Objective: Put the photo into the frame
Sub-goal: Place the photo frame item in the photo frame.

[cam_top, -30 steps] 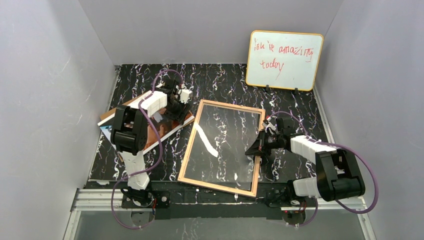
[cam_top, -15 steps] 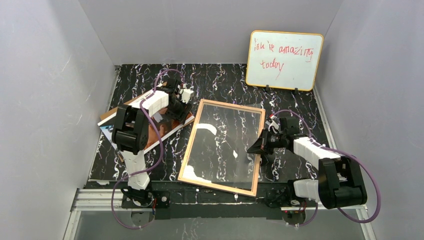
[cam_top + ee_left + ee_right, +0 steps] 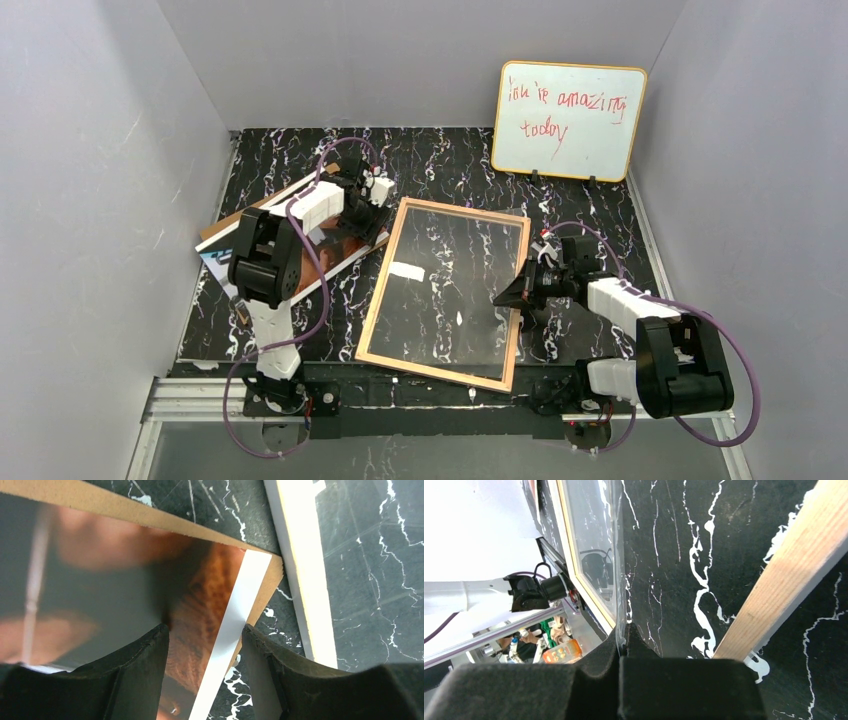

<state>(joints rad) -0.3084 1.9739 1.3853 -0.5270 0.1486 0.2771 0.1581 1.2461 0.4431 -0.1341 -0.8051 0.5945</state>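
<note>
From above, you see the frame point(image 3: 436, 372) lying flat in the middle of the worktop point(image 3: 440, 160), wood side up. The photo point(image 3: 352, 247) lies just left of the frame on a brown board point(image 3: 232, 225), under your left arm point(image 3: 262, 262). A whiteboard point(image 3: 568, 120) stands beyond the frame's far right corner. Your right arm point(image 3: 640, 305) reaches the frame's right rail.

At the left wrist, your left fingers point(image 3: 135, 670) stand apart over the photo's corner nearest the frame, with its white border between them. You cannot tell whether they touch it.

At the right wrist, your right fingers point(image 3: 599, 680) are together, pinching the thin edge of the clear pane point(image 3: 599, 540), just inside the frame's wood rail.
</note>
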